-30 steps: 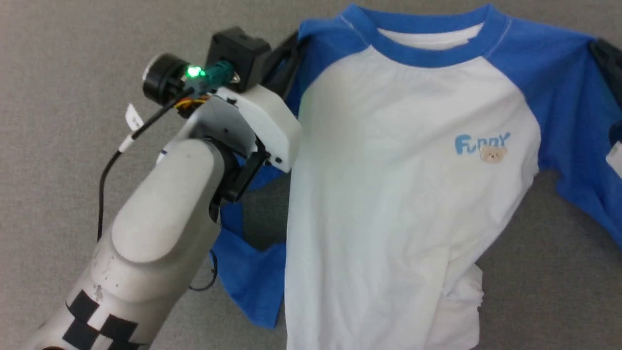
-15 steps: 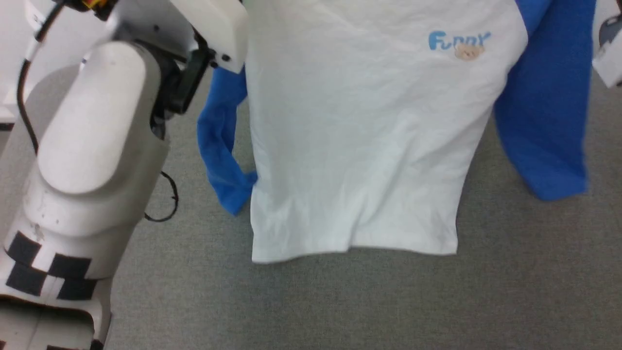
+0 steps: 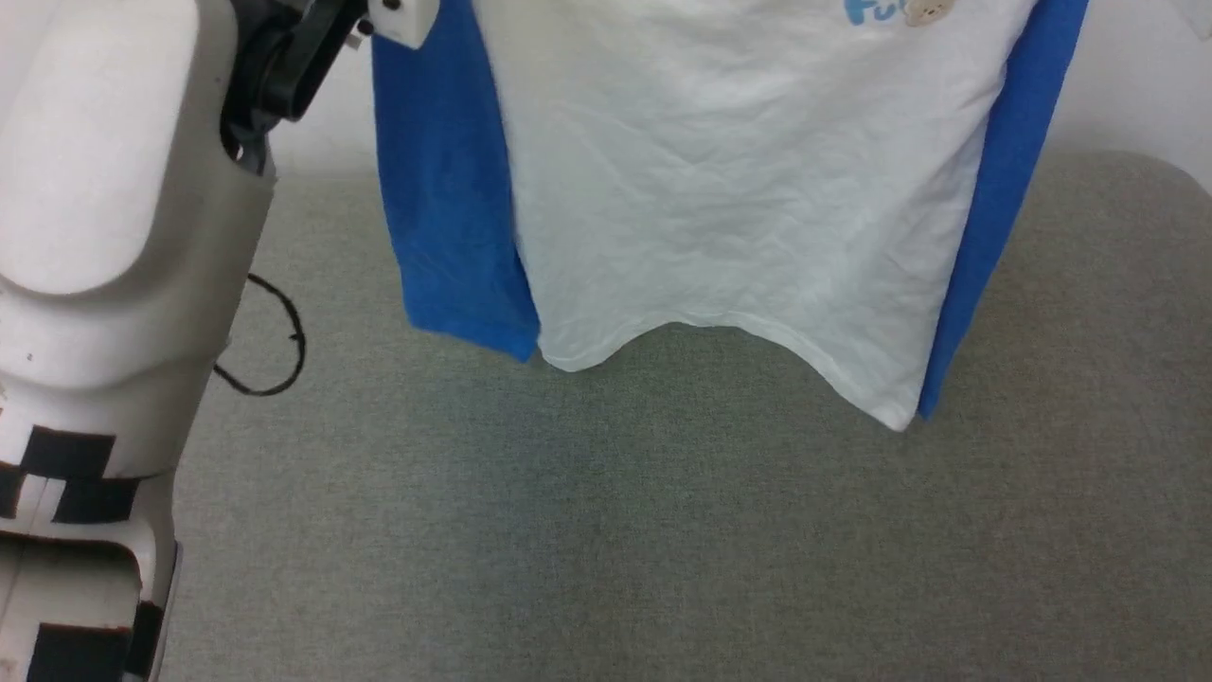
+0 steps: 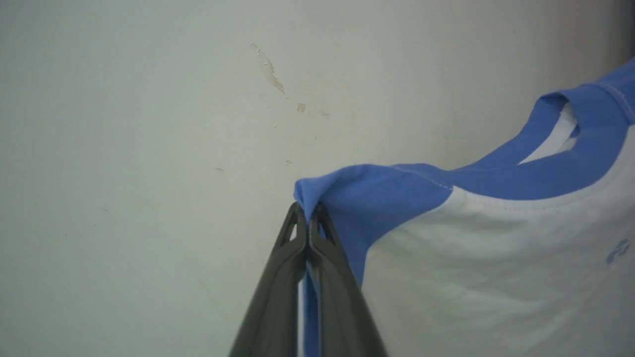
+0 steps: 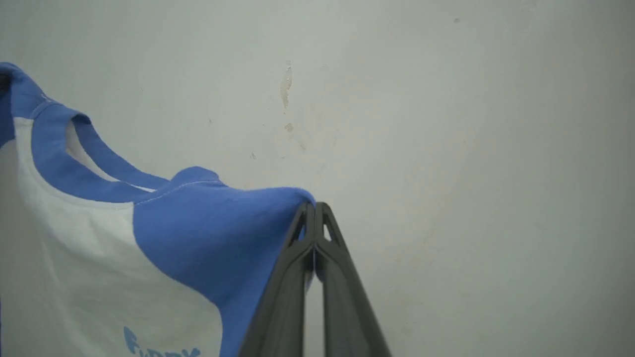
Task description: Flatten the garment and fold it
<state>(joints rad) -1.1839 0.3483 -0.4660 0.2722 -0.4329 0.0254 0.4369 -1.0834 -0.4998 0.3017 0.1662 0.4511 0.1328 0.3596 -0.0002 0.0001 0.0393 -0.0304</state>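
The T-shirt (image 3: 720, 189) hung in the air in front of a pale wall (image 4: 149, 124), its top edge running off the head view at 12 o'clock. Its hem (image 3: 682, 327) was clear of the grey carpet (image 3: 606, 530) below. The blue sleeves (image 3: 445, 189) dropped straight down at either side of the white body.

The left gripper (image 4: 307, 213) was pinched fully together on a small peak of blue shoulder cloth. In its wrist view the neck trim (image 4: 570, 163) lay toward 2 o'clock of the pinch. The right gripper (image 5: 312, 210) was likewise clamped tight on the opposite blue shoulder, with the neckline toward 10 o'clock. The pale left forearm (image 3: 95, 189) stood at 9 o'clock in the head view.

The shirt looked light, thin and limp. It creased across the chest, and its hem arched up in the middle and sagged lowest toward 5 o'clock. It would likely drape and bunch rather than hold any shape. The shoulder seams seemed the sound places to hold, since the two grips there spread the body wide. For folding, the hem corners would probably be the next handholds.
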